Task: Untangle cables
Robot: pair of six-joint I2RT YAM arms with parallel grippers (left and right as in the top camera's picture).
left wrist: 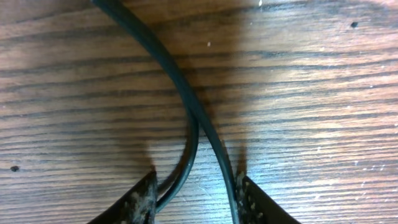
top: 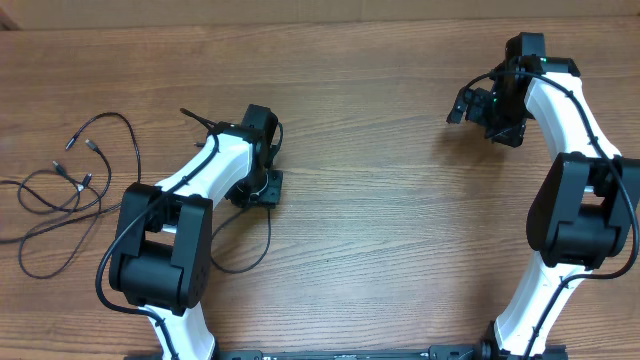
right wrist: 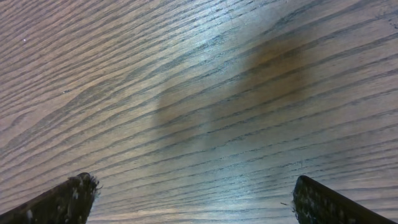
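Several thin black cables (top: 70,180) with small silver plug tips lie looped at the table's left edge. Another black cable (top: 262,240) runs from under my left gripper (top: 256,192) and curves down and left toward the arm's base. In the left wrist view two strands of this cable (left wrist: 186,99) pass between the fingers of my left gripper (left wrist: 198,196). The fingers are low over the wood and narrowly apart, one strand against each inner face. My right gripper (top: 465,107) hangs over bare wood at the far right. In the right wrist view it is wide open and empty (right wrist: 196,202).
A short black cable end (top: 190,117) sticks out beside the left arm's forearm. The wooden table (top: 380,220) stretches between the two arms. Both arm bases stand at the front edge.
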